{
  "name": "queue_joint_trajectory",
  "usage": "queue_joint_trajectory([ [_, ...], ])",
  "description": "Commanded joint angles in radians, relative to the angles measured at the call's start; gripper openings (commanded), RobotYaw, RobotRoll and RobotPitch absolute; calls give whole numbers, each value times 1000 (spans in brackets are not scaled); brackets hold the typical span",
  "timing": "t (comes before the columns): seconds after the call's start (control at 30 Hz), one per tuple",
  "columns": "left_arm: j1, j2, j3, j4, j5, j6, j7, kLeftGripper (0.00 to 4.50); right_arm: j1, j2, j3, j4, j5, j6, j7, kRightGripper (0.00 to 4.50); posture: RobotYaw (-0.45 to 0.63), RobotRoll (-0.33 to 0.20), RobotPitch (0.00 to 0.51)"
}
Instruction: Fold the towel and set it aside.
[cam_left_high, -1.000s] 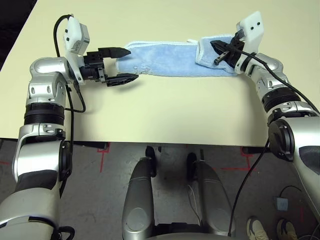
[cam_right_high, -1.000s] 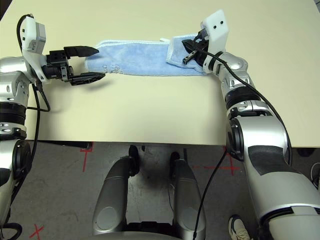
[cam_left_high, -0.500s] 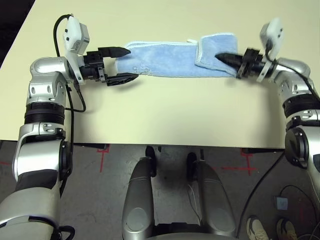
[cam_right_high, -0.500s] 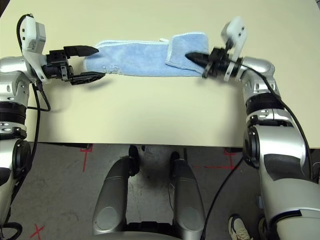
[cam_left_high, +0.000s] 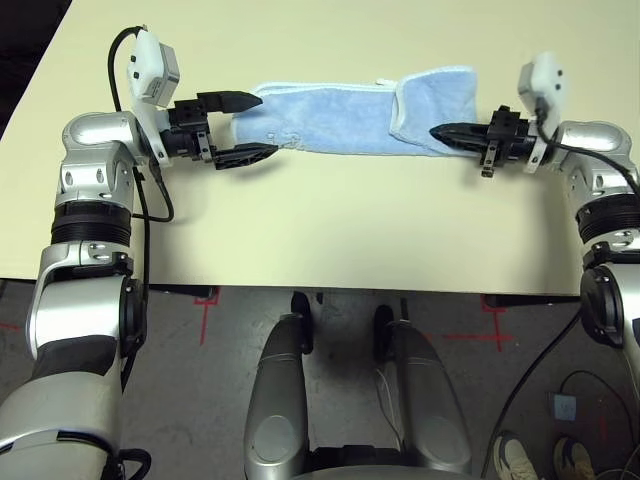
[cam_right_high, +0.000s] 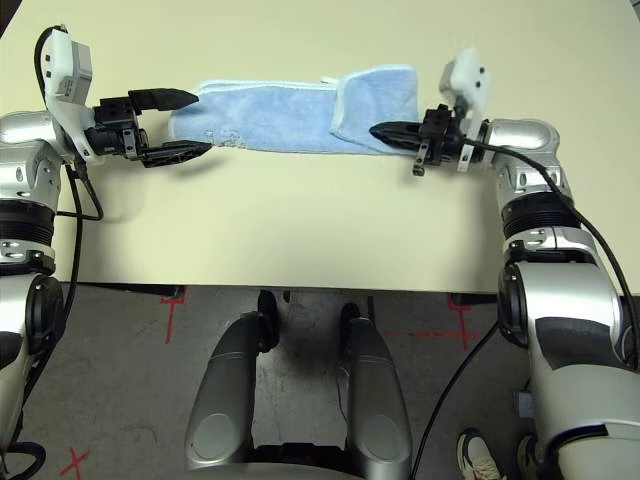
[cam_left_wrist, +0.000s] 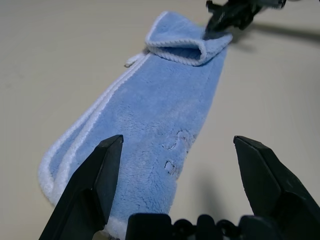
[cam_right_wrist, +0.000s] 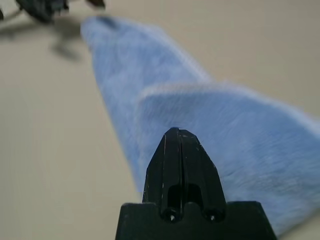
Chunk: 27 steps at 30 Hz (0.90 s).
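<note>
Towel: the light blue towel (cam_left_high: 340, 120) lies flat on the cream counter (cam_left_high: 330, 220) as a long folded strip, stretched between the two claws.
Folded end: the end nearest the right claw is doubled back over the strip, white edging showing.
Left claw: the left claw (cam_left_high: 242, 127) stands wide, its two black fingers either side of the strip's end, gripping nothing.
Right claw: the right claw (cam_right_high: 380, 132) is pinched closed and empty, its tip at the folded end's near edge.
</note>
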Motion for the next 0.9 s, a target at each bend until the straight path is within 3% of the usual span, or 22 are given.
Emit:
queue_joint_trajectory([
  [0.03,13,11,3,-9,-6,-3,-6,4500,10,-40,-49,-21,60,33,46,12,23,0,368],
  [0.43,25,29,5,5,3,-51,-5,4500,136,-123,-32,-112,83,30,234,12,32,0,371],
  [0.67,23,46,9,20,6,-57,5,4500,157,-137,-6,-96,75,-32,247,12,40,0,377],
  [0.8,29,49,13,19,6,-63,27,4500,179,-119,-2,-84,76,-129,247,1057,49,0,378],
  [0.9,41,51,13,-2,-1,-57,36,4500,185,-105,-6,-63,77,-162,246,2167,58,0,378],
])
